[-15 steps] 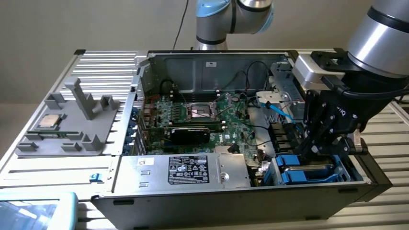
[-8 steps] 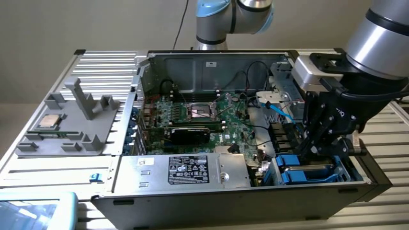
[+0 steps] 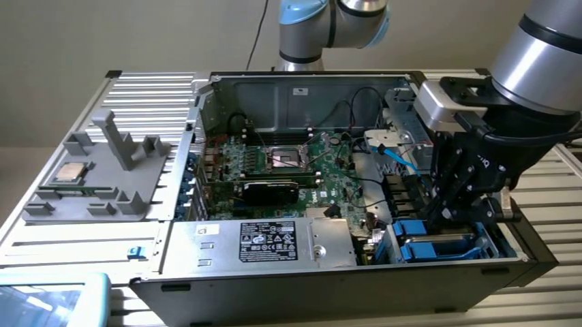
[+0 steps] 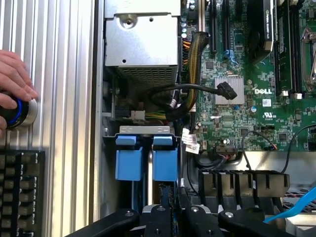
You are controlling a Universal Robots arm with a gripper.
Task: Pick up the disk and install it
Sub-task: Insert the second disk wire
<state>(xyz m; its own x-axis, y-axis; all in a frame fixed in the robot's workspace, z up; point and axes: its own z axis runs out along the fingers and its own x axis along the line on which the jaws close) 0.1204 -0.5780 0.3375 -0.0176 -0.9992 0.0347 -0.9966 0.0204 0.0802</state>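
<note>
Nearest, at the front of the open black steel tower PC case [image 3: 509,262]: boxy silver sheet-metal power supply with a black-and-white label [image 3: 272,242]. It's my reference for everything else.

Just to the exterior view's right of the supply, in the front drive bay, is the disk [image 3: 435,244]. It's a flat drive in a bright blue plastic carrier, standing on edge and already low in the bay.

The black linkage-finger tool [image 3: 448,216] is down on top of it. The jaws are nearly together and look pinched on the carrier's thin edge. The contact itself is hidden, so that grip is a judgement.

Handling, my read:
- Dense and rigid for its size, with no flex.
- Metal faces are smooth and slippery; the blue plastic rails grip better.
- Shock-sensitive, so no dropping or forcing.
- Hold it by the carrier edges, clear of the label face and the connector end.
- The bay is tight, so it can jam if tilted.

Behind the supply: green motherboard [image 3: 300,167] with an open silver CPU socket, black slots and loose black cables. A light-blue flat cable [image 3: 400,158] hangs behind the disk.

Away from the disk, past the supply's other side, a grey moulded plastic fixture tray [image 3: 109,184] sits on the ribbed aluminium counter [image 3: 155,95]. It holds a small square silver chip [image 3: 71,172].

The wrist view shows a person's hand [image 4: 12,81] on a blue-ringed knob [image 4: 19,112], beside a black keyboard [image 4: 19,192].
</note>
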